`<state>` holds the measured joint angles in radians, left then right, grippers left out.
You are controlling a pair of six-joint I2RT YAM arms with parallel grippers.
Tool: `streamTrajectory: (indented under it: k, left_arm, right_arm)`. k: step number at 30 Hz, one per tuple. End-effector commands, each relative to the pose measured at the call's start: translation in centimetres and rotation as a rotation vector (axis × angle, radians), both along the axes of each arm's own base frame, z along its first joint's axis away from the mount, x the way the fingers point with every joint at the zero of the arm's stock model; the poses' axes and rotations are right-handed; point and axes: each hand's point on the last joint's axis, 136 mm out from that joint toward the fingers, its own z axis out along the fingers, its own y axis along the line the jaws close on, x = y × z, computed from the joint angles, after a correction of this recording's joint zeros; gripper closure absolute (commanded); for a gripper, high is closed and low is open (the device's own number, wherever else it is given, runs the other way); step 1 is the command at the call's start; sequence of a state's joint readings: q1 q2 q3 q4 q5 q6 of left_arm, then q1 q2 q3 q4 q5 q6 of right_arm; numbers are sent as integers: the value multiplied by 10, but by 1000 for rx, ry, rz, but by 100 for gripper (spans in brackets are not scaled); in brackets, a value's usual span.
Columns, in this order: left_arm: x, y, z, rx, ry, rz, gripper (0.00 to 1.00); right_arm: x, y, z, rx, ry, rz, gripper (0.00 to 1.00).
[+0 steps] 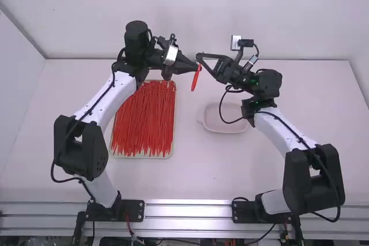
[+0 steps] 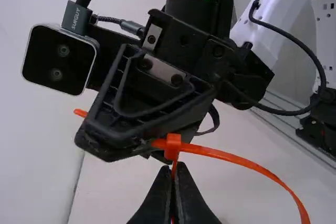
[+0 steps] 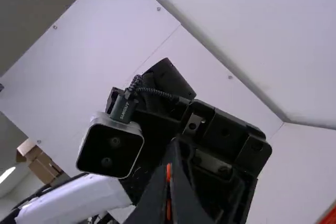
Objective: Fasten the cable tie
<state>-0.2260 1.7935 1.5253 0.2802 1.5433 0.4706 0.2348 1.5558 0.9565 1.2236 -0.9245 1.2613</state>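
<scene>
The left claw (image 1: 188, 68) and the right claw (image 1: 200, 58) meet tip to tip above the far middle of the desk (image 1: 323, 102), both raised off its surface. Each claw is pressed together on the same red cable tie (image 1: 196, 78): the left wrist view shows the left fingers (image 2: 157, 195) pinching the strap just below its head, and the right wrist view shows a red strip clamped between the right fingers (image 3: 181, 182). The tie's loop hangs down between the claws. A pile of red ties (image 1: 144, 116) lies below the left arm; a white shallow dish (image 1: 210, 125) sits near the right arm.
</scene>
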Motion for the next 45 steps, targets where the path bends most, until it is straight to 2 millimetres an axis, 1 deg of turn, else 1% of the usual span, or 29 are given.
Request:
streamTrajectory:
  k: [1, 5, 9, 19, 22, 25, 27, 30, 34, 36, 38, 39, 45]
  left_arm:
    - [-4, -2, 6, -5, -14, -29, 98]
    - [-3, 0, 4, 1, 17, -24, 98]
    - [-4, 1, -1, 16, 84, -24, 98]
    - [-7, 1, -13, 51, 249, -27, 99]
    - [-9, 0, -15, 59, 283, -31, 98]
    - [-9, 1, -16, 63, 301, -29, 99]
    - [-12, -2, -17, 67, 312, -38, 98]
    - [-13, -4, -18, 68, 315, -42, 99]
    - [-18, -9, -20, 77, 341, -56, 99]
    - [-21, -11, -21, 82, 357, -66, 99]
    - [-24, -14, -23, 82, 350, -74, 99]
    - [-27, -16, -25, 83, 350, -81, 98]
    - [-37, -22, -31, 87, 348, -103, 99]
  right_arm:
    - [-2, 1, 9, -4, -33, 18, 100]
    - [-1, -4, 8, -19, -47, 17, 100]
    - [1, -12, 6, -32, -55, 11, 100]
    - [15, -41, 2, -88, -138, -75, 100]
    - [20, -51, 1, -94, -139, -98, 100]
    - [24, -58, 2, -92, -138, -121, 100]
    - [25, -61, 6, -77, -144, -138, 100]
    - [23, -62, 16, -54, -171, -147, 100]
    - [21, -54, 31, -41, -215, -148, 100]
    - [19, -49, 43, -31, -246, -147, 100]
    - [20, -46, 49, -28, -253, -147, 100]
    - [20, -44, 56, -30, -270, -150, 100]
    - [24, -28, 73, -70, -286, -140, 100]
